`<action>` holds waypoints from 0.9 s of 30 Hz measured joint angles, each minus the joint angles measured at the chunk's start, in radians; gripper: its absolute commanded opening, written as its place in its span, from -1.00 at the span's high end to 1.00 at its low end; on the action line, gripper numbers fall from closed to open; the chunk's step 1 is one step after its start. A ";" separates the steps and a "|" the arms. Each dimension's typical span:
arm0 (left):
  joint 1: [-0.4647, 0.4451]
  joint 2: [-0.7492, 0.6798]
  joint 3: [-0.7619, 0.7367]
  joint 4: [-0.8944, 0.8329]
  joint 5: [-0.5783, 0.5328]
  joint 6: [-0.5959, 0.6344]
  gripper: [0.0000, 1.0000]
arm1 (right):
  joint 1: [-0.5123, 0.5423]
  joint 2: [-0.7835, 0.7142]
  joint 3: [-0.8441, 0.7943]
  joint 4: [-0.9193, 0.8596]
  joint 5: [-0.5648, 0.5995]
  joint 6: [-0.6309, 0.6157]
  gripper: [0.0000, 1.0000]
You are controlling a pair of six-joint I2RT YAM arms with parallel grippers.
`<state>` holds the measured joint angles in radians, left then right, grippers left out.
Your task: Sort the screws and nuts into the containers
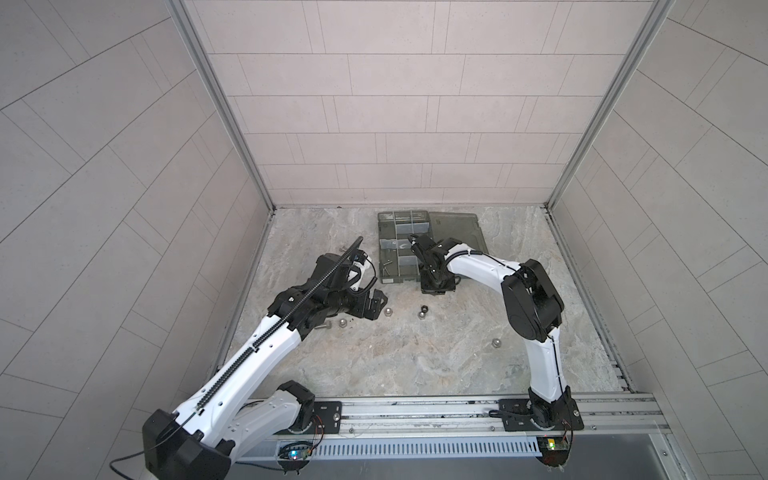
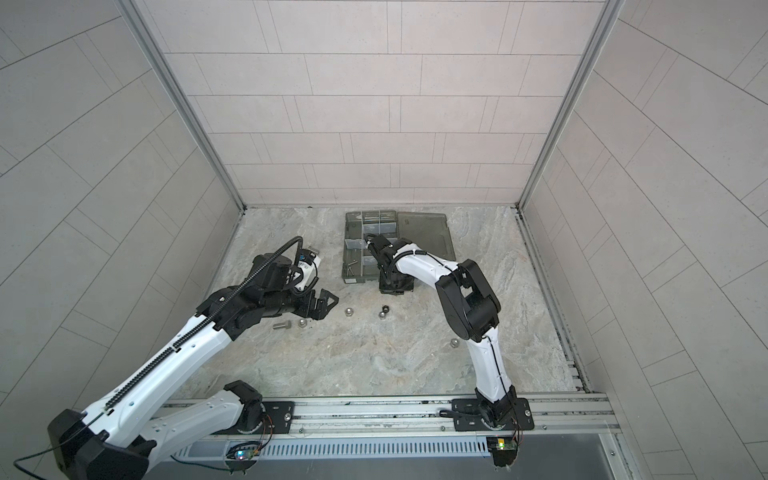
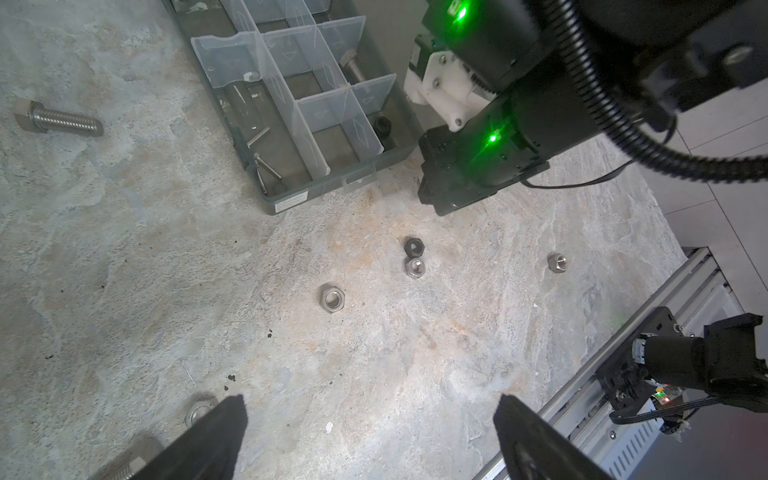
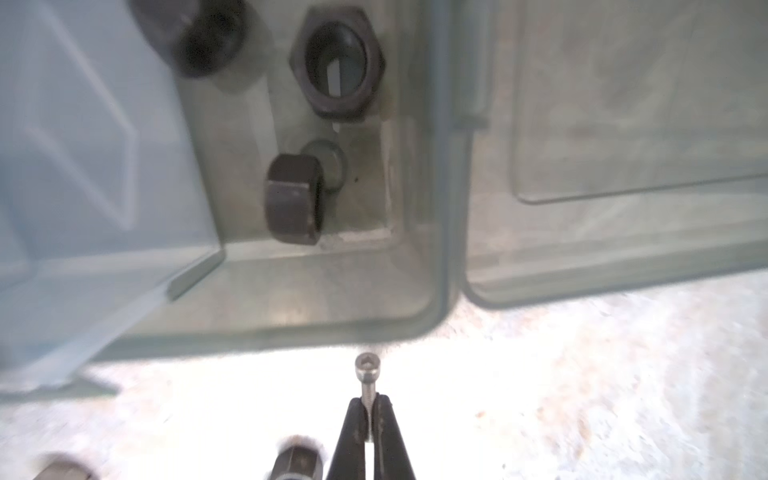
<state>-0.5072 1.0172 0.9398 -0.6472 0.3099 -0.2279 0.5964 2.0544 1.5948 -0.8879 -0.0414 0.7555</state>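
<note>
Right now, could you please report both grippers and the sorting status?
Left gripper open, empty, near loose silver nut. Right gripper shut on thin screw, just outside organizer box. Nearest compartment holds black nuts; nothing blocking seen.

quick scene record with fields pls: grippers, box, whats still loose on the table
left gripper: open, empty, above table
right gripper: shut on thin screw, beside organizer box corner
lid: open, lying flat
corner compartment: black nuts inside
loose on table: thick bolt, single black nut, several silver nuts
</note>
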 measured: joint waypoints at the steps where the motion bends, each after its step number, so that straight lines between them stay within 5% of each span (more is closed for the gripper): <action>1: 0.000 0.005 0.000 0.000 -0.001 0.000 -1.00 | 0.000 -0.014 0.000 0.001 0.000 -0.004 1.00; 16: 0.013 0.074 0.028 0.004 -0.001 0.000 -1.00 | 0.005 -0.061 0.163 -0.010 -0.024 -0.047 1.00; 27: 0.021 0.114 0.065 -0.003 -0.008 0.001 -1.00 | 0.032 0.111 0.397 0.044 -0.115 -0.056 1.00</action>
<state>-0.4858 1.1313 1.0046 -0.6506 0.3019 -0.2268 0.6289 2.1658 1.9923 -0.8436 -0.1566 0.6991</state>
